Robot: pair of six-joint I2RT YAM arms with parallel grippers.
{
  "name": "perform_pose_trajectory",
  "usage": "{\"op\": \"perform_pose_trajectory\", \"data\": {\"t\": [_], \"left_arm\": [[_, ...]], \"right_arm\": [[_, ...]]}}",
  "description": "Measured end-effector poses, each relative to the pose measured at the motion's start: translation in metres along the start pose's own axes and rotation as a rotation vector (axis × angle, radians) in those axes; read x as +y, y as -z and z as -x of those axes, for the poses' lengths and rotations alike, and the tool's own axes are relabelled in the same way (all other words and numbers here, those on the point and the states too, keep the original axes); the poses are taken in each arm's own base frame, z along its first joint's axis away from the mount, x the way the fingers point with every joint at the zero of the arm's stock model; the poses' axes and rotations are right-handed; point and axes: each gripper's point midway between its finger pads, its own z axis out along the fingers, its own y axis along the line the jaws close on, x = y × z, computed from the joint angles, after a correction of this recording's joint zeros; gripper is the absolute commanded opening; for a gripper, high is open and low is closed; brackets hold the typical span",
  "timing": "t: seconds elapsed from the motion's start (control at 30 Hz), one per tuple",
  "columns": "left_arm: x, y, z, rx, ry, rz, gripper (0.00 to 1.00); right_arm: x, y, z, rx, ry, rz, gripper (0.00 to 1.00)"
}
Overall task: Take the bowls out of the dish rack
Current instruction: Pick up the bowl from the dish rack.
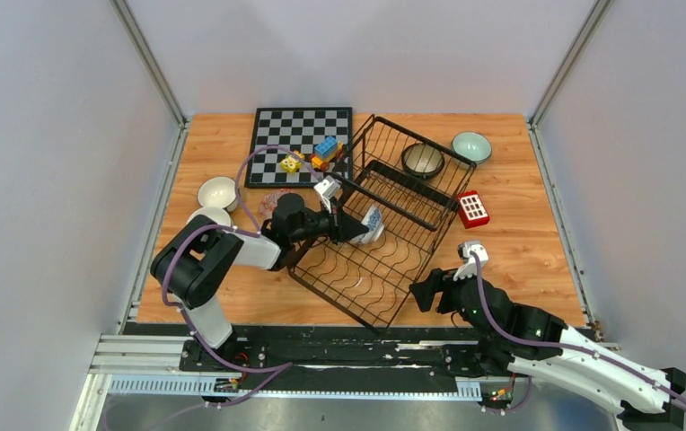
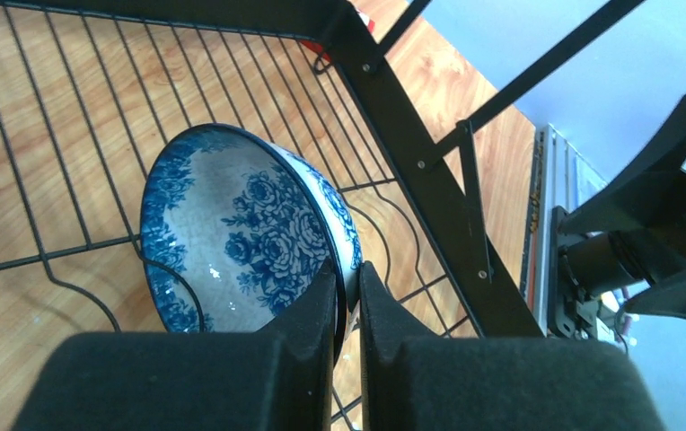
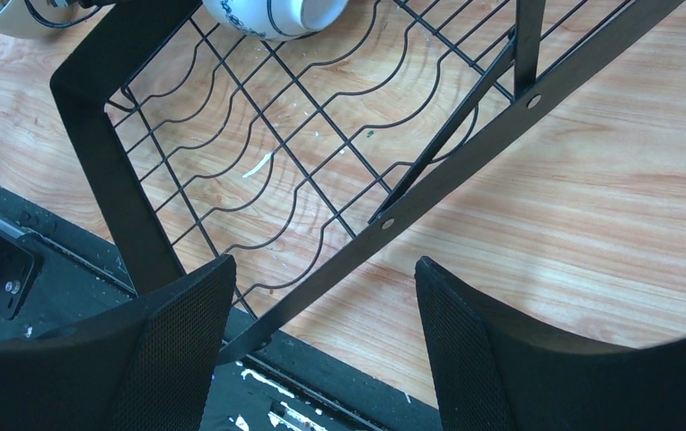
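Blue-and-white bowl (image 2: 232, 242) leans inside the dish rack (image 2: 411, 153), rim pinched by the left end effector (image 2: 348, 280). Right end effector (image 3: 321, 267) hangs wide, empty.

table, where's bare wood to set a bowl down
Bare wood right of the red block, out to the table edge, and left of the chessboard. Crowded left of the dish rack: two bowls and left arm.
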Motion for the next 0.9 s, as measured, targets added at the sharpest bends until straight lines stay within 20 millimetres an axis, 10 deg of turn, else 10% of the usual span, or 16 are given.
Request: {"op": "perform_pose_trajectory", "data": {"t": [0.9], "left_arm": [[-0.025, -0.008, 0.002, -0.054, 0.193, -0.162, 0.00]], "right_arm": [[-0.019, 0.003, -0.008, 0.024, -0.025, -0.093, 0.79]]}}
